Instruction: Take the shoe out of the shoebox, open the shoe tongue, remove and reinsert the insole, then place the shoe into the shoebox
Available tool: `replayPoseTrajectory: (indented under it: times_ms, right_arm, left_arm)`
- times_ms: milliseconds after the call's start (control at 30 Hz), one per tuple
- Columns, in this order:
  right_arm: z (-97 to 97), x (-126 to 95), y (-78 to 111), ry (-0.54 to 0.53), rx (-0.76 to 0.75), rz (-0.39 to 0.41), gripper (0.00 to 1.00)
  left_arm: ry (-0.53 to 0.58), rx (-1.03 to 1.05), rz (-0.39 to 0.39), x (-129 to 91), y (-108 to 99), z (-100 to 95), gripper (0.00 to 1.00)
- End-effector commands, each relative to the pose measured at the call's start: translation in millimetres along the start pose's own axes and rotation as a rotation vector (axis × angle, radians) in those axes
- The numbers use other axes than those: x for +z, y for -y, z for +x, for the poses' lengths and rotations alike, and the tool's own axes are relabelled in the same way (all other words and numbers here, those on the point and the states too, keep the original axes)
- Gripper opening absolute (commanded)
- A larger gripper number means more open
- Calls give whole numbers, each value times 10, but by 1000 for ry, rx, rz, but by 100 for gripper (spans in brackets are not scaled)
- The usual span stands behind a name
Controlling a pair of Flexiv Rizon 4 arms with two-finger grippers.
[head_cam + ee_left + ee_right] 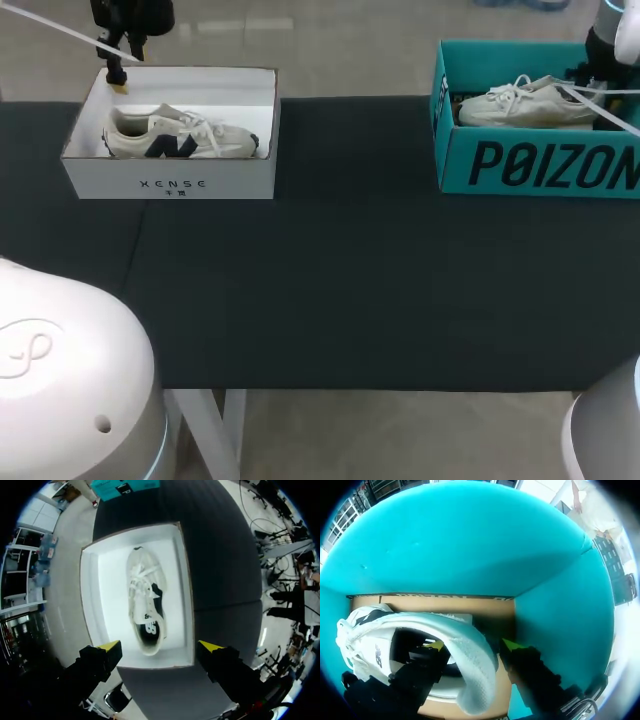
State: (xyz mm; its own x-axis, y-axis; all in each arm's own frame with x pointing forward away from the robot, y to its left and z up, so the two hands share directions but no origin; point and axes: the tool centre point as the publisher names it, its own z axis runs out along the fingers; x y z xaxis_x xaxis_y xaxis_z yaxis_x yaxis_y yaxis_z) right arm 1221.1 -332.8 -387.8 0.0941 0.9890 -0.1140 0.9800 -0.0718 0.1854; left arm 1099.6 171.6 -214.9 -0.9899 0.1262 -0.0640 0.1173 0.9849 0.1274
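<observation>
A teal shoebox (540,165) stands at the table's far right with a white lace-up shoe (530,103) lying in it. My right gripper (600,75) reaches down into this box at the shoe's heel. In the right wrist view, the right gripper (472,645) straddles the heel wall of the white shoe (465,635): one finger inside the shoe's mouth, the other outside against the teal wall (470,545). The jaws still look apart. My left gripper (160,647) hangs open above a white shoebox (187,605) holding a cream shoe (145,610) with dark side marks.
The white shoebox (170,185) sits at the far left with its cream shoe (180,135), and my left gripper (118,70) is over its back left corner. Dark cloth (350,290) covers the table between and in front of the boxes.
</observation>
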Motion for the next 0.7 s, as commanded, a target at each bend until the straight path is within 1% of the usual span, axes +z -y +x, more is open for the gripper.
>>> replayPoseTrajectory:
  times_ms: [33, 133, 300, 367, 500, 567, 700]
  right_arm:
    - [-13, 73, -132, 8, -3, 315, 50]
    - [-9, 63, -115, 17, -3, 321, 54]
    - [-41, 88, -83, 20, 17, 340, 64]
    - [-54, 94, -86, 24, 26, 345, 60]
    - [-78, 108, -107, 30, 36, 355, 55]
    - [-87, 120, -113, 32, 42, 360, 49]
    - [-90, 121, -118, 42, 46, 371, 48]
  left_arm:
    - [3, 0, 1, 7, -1, 12, 100]
    - [3, 0, 1, 7, -1, 12, 100]
    - [3, 0, 1, 7, -1, 12, 100]
    - [3, 0, 1, 7, -1, 12, 100]
    - [3, 0, 1, 7, -1, 12, 100]
    - [3, 0, 1, 7, -1, 12, 100]
    - [3, 0, 1, 7, -1, 12, 100]
